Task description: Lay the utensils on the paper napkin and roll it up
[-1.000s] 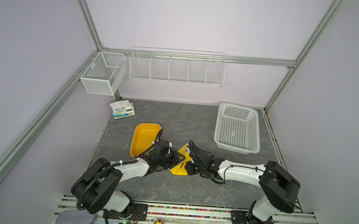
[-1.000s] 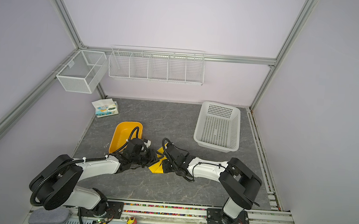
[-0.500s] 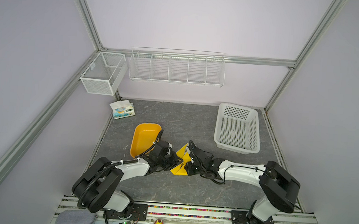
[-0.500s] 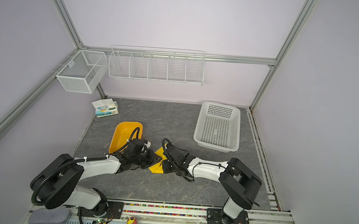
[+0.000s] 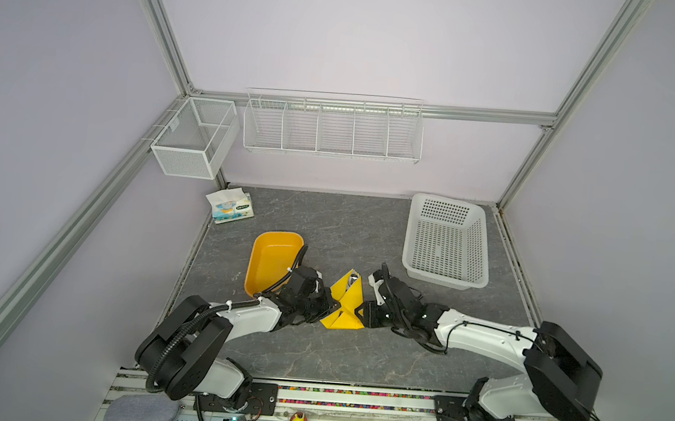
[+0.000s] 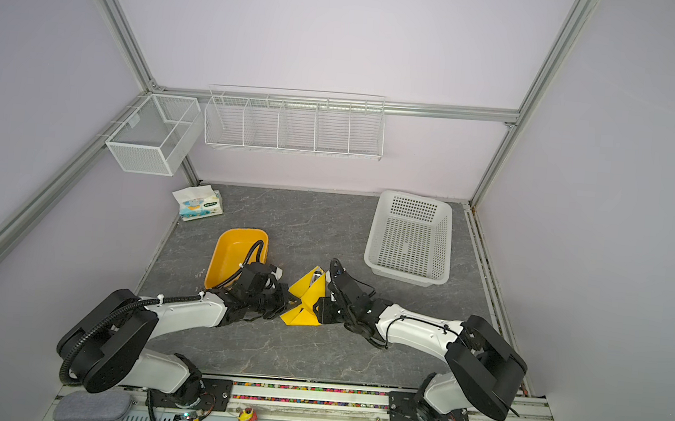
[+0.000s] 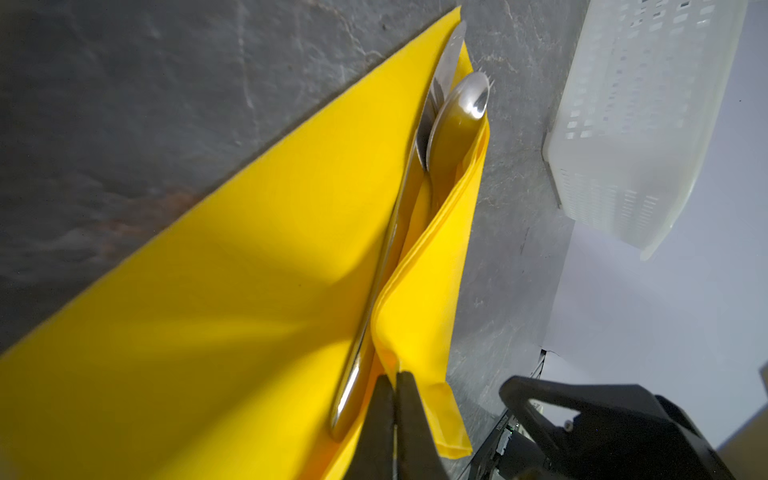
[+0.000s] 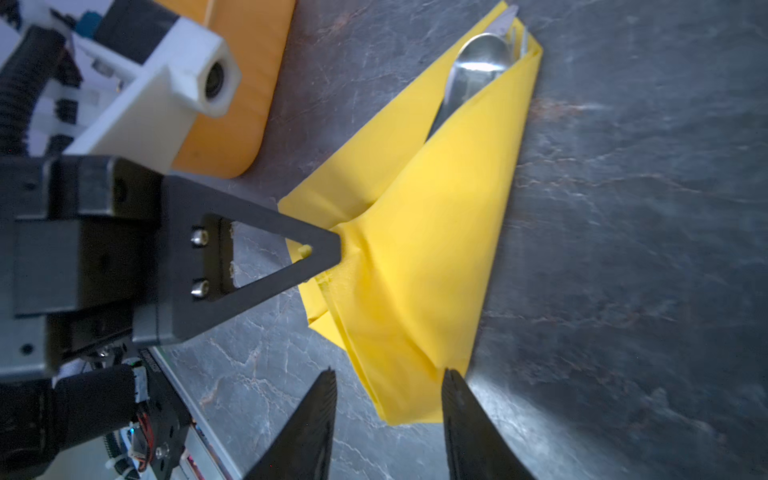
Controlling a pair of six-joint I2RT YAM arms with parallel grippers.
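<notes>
Just beside the deep orange-yellow plastic tray [image 5: 271, 255], on the grey stone-patterned bench [image 5: 326, 227], lies the thin bright yellow paper napkin [image 5: 346, 306], folded over into a long cone. Slim silver metal utensils [image 7: 453, 116] sit inside its fold, their heads showing at the narrow tip. Left fingers [image 7: 400, 381] are pressed together, pinching a pleat of the napkin on its tray side. Right fingers [image 8: 455, 395] stand apart, straddling the napkin's corner farthest from the tray without clamping it.
</notes>
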